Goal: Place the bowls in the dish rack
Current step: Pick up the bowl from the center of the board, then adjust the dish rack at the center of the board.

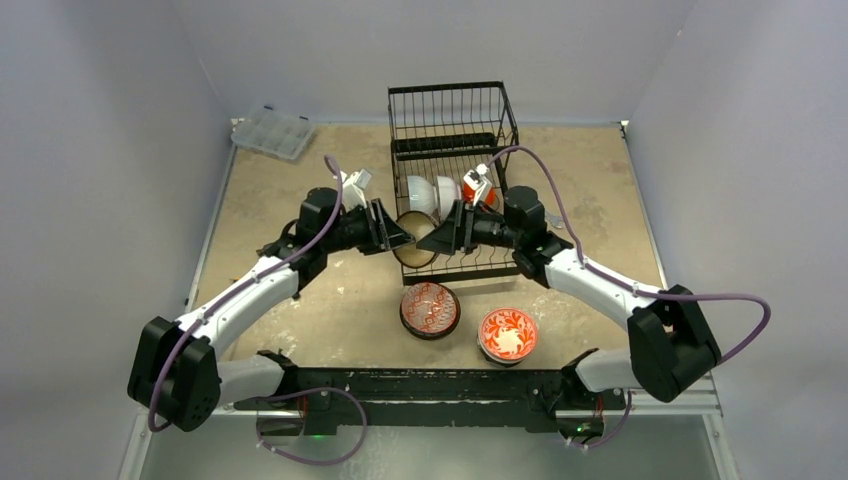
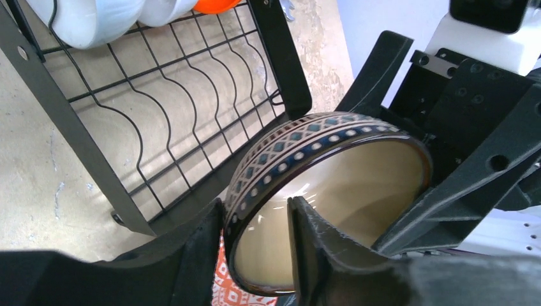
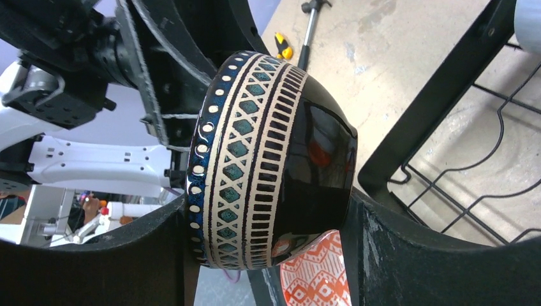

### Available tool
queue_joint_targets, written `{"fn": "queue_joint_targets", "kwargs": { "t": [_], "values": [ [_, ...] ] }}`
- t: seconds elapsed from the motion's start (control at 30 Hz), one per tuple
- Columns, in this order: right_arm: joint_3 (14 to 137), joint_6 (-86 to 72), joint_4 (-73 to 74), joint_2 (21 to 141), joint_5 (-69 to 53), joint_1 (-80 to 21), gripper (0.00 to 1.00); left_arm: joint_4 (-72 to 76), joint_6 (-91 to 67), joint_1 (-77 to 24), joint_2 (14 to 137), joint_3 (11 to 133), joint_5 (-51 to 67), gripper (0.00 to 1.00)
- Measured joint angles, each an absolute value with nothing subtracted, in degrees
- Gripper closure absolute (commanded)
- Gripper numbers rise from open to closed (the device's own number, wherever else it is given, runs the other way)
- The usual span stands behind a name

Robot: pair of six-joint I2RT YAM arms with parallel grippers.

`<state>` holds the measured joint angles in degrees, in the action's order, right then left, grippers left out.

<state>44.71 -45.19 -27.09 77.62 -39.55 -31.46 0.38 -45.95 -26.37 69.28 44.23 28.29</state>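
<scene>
Top external view: I saw both arms reaching inward and meeting at the front edge of the dish rack (image 1: 450,110), which stood at the back of the table (image 1: 300,190).
Held bowl: the patterned bowl (image 2: 306,137), dark with a blue-and-cream band and a cream inside, was up on edge off the table, between the two grippers and just beside the rack's front bar.
Left gripper (image 1: 405,238): its fingers (image 2: 312,248) stood apart astride the rim, one outside and one inside. I could see bare glaze between the inner one and the wall.
Right gripper (image 1: 425,240): its fingers were clamped across the patterned bowl, one at the rim side and one against the base.
In the rack: two white bowls (image 1: 420,193) and an orange bowl (image 2: 215,5) stood on edge in the slots.
On the table: a dark-rimmed red bowl (image 1: 430,309) and a red floral bowl (image 1: 508,334) sat upright in front of the rack, near each other but apart.
Far left corner: a clear compartment box (image 1: 273,132).
</scene>
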Motion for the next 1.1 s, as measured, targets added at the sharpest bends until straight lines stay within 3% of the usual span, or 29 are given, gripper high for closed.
{"fn": "queue_joint_targets", "kwargs": {
  "t": [0.13, 0.47, 0.83, 1.1],
  "values": [
    [44.99, -43.90, -23.77, 77.60, -39.42, -31.81, 1.00, 0.36, -45.84, -26.72, 68.73, 44.23, 28.01, 0.29],
    [45.15, -41.80, -17.39, 76.97, -36.40, -30.85, 1.00, -0.67, -45.32, -26.72, 66.37, 44.23, 25.34, 0.18],
    [46.78, -37.58, -8.23, 74.78, -32.53, -23.86, 1.00, -4.43, -43.70, -26.72, 66.98, 44.25, 22.57, 0.17],
    [52.97, -30.04, 3.20, 74.35, -24.05, -22.59, 1.00, -6.00, -42.81, -26.72, 75.11, 44.58, 19.66, 0.26]
  ]
}}
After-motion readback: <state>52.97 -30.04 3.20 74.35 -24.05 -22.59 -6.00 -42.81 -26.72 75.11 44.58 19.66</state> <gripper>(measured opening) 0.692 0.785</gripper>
